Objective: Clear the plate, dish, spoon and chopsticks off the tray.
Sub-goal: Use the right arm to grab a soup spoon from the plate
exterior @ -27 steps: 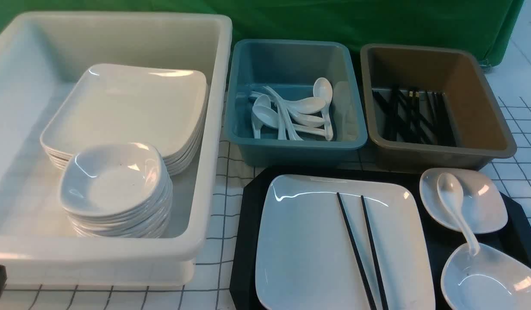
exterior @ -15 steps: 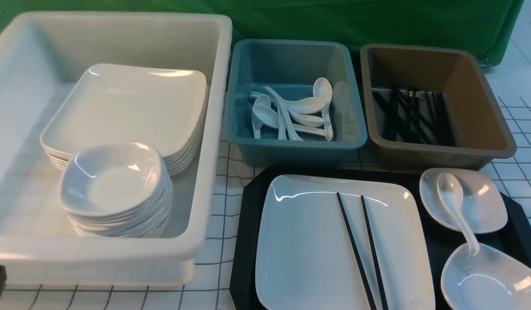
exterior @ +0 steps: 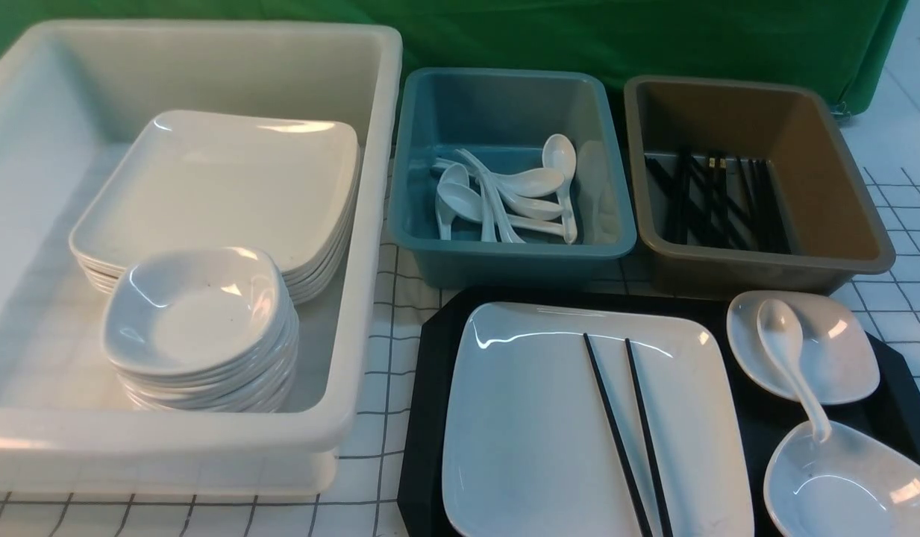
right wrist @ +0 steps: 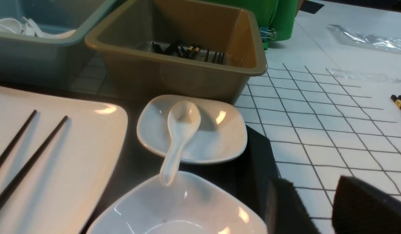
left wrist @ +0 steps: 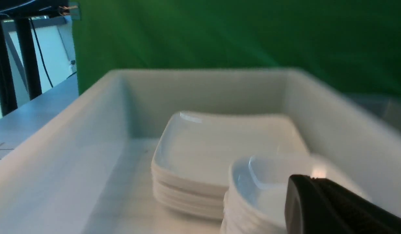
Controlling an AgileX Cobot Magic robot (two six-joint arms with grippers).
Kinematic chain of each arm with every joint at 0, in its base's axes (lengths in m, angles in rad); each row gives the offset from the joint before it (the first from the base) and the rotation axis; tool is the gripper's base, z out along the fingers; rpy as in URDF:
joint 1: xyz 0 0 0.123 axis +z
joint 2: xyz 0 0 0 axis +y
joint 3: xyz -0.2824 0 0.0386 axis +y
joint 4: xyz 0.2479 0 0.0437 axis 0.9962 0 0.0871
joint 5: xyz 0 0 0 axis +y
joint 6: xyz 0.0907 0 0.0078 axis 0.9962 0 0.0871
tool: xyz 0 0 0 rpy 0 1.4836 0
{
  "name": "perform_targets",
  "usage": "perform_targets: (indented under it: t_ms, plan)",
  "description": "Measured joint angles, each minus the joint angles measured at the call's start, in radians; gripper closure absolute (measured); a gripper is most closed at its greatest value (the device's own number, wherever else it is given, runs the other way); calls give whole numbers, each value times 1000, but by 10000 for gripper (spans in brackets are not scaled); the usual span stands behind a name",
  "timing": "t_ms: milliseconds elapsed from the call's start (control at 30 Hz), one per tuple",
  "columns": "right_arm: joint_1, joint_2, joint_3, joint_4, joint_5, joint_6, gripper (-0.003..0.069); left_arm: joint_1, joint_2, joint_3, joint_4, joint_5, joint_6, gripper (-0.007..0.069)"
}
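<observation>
On the black tray lies the large white plate, with the two black chopsticks side by side on it. To its right are two small white dishes: the far dish and a nearer dish. The white spoon has its bowl in the far dish and its handle tip on the nearer dish's rim. Neither gripper shows in the front view. My right gripper is open and empty, beside the tray's right edge. My left gripper looks shut, in front of the white tub.
A big white tub at left holds a stack of plates and a stack of dishes. A blue tub holds several spoons. A brown tub holds black chopsticks. Loose chopsticks lie on the checked cloth, far right.
The black part of my left arm at the front view's lower left corner has gone out of that view. Nothing on the tray moved.
</observation>
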Motion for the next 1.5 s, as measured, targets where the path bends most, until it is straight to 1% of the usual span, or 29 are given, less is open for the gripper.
perform_targets:
  t_ms: [67,100,233,333,367,467,500,533,567,600,633,667,700,767,800,833,933,967,1033,1067,1133,1200,1233,1267,1333,1367,1400,1433,1500]
  plan:
    - [0,0,0,0,0,0,419,0,0,0,-33,-54,-18,603]
    - [0,0,0,0,0,0,419,0,0,0,-62,-124,-31,603]
    - [0,0,0,0,-6,0,419,0,0,0,-83,-274,-75,603]
    - [0,0,0,0,-49,0,419,0,0,0,-85,-356,-201,603]
    - [0,0,0,0,-51,0,419,0,0,0,-85,-359,-209,603]
    - [0,0,0,6,-82,19,419,0,0,0,-82,-453,-345,603]
    - [0,0,0,23,-108,56,419,0,0,0,-72,-488,-381,603]
    - [0,0,0,58,-163,141,419,0,0,-11,-62,-541,-449,603]
    - [0,0,0,64,-181,158,419,0,2,-19,-61,-546,-463,603]
    - [0,0,0,84,-211,224,419,0,5,-36,-59,-549,-481,603]
    - [0,0,0,112,-289,376,419,0,24,-104,-45,-537,-507,603]
    - [0,0,0,115,-298,396,419,0,31,-125,-38,-533,-509,603]
    - [0,0,0,127,-361,520,419,0,59,-208,-2,-484,-518,603]
    - [0,0,0,135,-408,618,419,0,117,-342,77,-346,-531,603]
    - [0,0,0,136,-411,630,419,0,124,-355,85,-330,-533,603]
    - [0,0,0,139,-422,656,419,0,177,-452,137,-208,-550,603]
    - [0,0,1,140,-429,683,419,0,327,-653,169,122,-553,603]
    - [0,0,1,140,-431,687,419,0,337,-664,169,144,-551,603]
    - [0,0,2,142,-450,709,419,0,420,-744,161,318,-511,603]
    - [1,0,4,143,-458,719,420,0,504,-807,131,482,-436,603]
    - [10,0,-14,146,-389,736,436,0,608,-861,64,653,-325,603]
    - [40,22,-99,146,-202,697,487,0,726,-903,-30,794,-201,603]
    - [43,27,-108,146,-202,689,487,0,737,-907,-49,805,-189,603]
    - [76,87,-188,147,-81,622,536,0,835,-948,-121,891,-103,603]
    - [119,180,-284,147,26,537,581,-1,931,-1000,-191,967,-46,603]
    - [124,192,-295,147,38,537,586,-1,942,-1006,-191,975,-43,603]
    - [153,256,-351,147,93,498,608,-9,991,-1041,-210,1011,-26,603]
    - [197,351,-431,147,163,442,636,-28,1053,-1091,-217,1050,-12,608]
    - [270,493,-563,147,276,368,653,-85,1130,-1170,-192,1098,-2,624]
